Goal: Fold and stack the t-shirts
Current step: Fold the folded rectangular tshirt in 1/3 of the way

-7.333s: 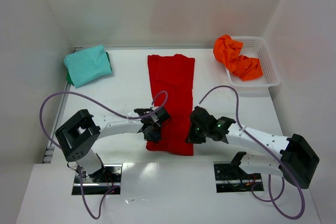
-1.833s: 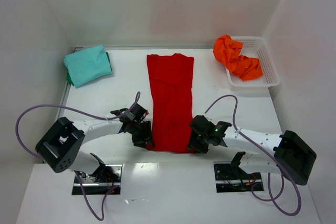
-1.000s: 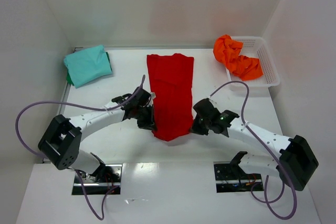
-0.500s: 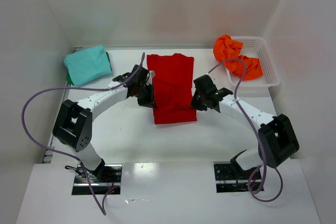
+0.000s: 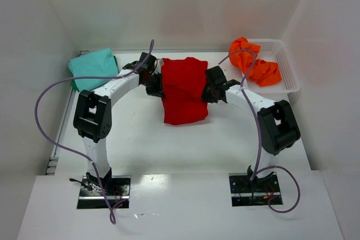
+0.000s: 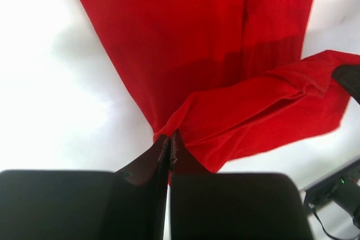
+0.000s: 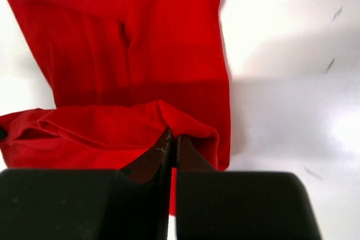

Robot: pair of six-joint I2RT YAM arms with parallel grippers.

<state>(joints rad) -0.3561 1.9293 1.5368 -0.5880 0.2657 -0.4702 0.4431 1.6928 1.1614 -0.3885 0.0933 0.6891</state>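
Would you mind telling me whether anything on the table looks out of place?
The orange t-shirt is crumpled in a heap, spilling over the white basket's left rim, unlike the folded teal t-shirt. The red t-shirt, mid-fold, looks fine.

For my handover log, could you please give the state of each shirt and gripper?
red t-shirt, half folded, near edge held up
teal t-shirt, folded, lying flat
orange t-shirt, crumpled, in basket
left gripper, shut on red t-shirt
right gripper, shut on red t-shirt
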